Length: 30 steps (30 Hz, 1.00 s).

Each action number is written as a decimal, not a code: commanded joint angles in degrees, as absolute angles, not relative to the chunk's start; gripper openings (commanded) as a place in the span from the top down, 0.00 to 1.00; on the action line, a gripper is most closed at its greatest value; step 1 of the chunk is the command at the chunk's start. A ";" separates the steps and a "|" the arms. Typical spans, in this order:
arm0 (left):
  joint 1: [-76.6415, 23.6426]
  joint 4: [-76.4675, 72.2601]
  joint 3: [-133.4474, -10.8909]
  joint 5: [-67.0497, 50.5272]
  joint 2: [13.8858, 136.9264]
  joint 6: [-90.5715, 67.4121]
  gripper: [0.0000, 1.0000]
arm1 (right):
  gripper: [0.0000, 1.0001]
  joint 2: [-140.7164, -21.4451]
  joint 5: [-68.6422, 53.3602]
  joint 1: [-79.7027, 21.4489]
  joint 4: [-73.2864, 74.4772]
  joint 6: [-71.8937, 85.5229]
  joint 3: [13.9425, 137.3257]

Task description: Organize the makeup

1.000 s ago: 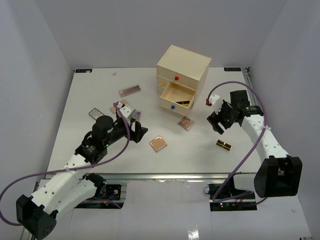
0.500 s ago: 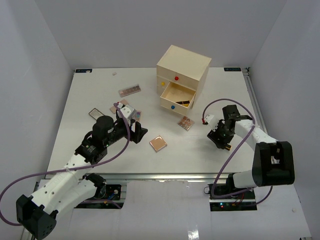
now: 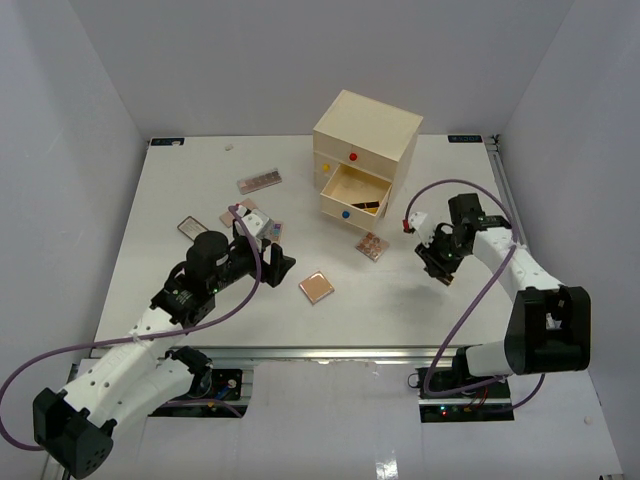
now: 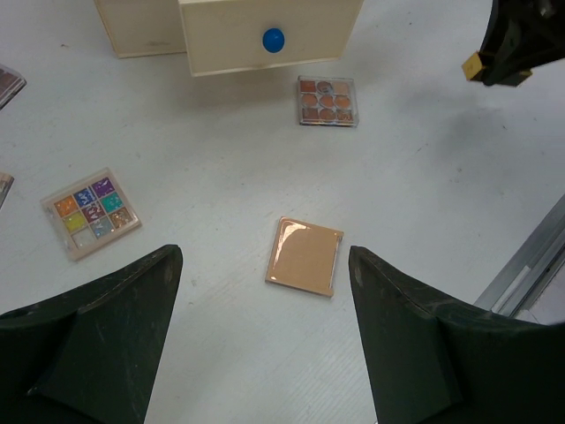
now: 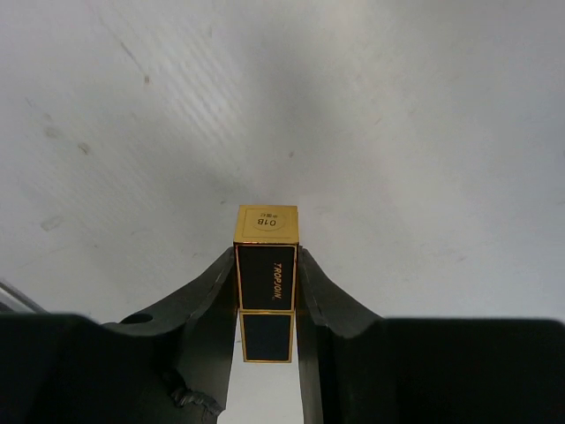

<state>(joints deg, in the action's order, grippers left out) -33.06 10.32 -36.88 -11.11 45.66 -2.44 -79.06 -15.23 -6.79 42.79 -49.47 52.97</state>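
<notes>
My right gripper (image 5: 267,256) is shut on a black-and-gold lipstick tube (image 5: 266,283), gold end cap pointing away, held just above the table. From above, that gripper (image 3: 441,268) hangs right of the cream chest (image 3: 365,135). The left wrist view catches the tube's gold tip (image 4: 478,64) at the top right. My left gripper (image 4: 263,256) is open and empty, hovering over a square peach compact (image 4: 305,256) that lies flat on the table (image 3: 316,287). A brown-orange palette (image 4: 327,100) lies before the chest's open drawer (image 3: 352,190). A colourful palette (image 4: 91,213) lies to the left.
The open drawer with the blue knob (image 4: 273,39) holds another dark lipstick (image 3: 369,206). A long palette (image 3: 260,181) and a grey compact (image 3: 188,226) lie at the left rear. The table's metal front rail (image 4: 530,261) runs close on the right.
My right gripper came down over the lipstick tube on the table, closed on it and raised it slightly. The left arm has not moved.
</notes>
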 commanded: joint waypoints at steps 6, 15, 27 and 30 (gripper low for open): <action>-32.70 10.81 -38.06 -9.78 45.87 -2.55 0.13 | 0.89 -85.65 -24.77 -20.41 44.02 -41.60 86.39; -32.61 11.16 -37.97 -8.56 46.05 -2.37 0.13 | 0.83 -103.48 -20.97 -24.95 40.89 -34.26 107.59; -32.52 10.99 -38.06 -9.57 46.76 -2.81 0.13 | 0.44 -104.00 -16.69 -25.22 37.62 -33.67 104.15; -32.49 11.05 -38.03 -9.52 46.79 -2.81 0.13 | 0.41 -102.34 -18.53 -25.25 37.62 -33.17 103.52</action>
<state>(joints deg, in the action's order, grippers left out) -32.76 10.79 -36.88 -9.41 46.91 -2.44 -107.68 -16.82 -24.95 39.94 -34.44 104.06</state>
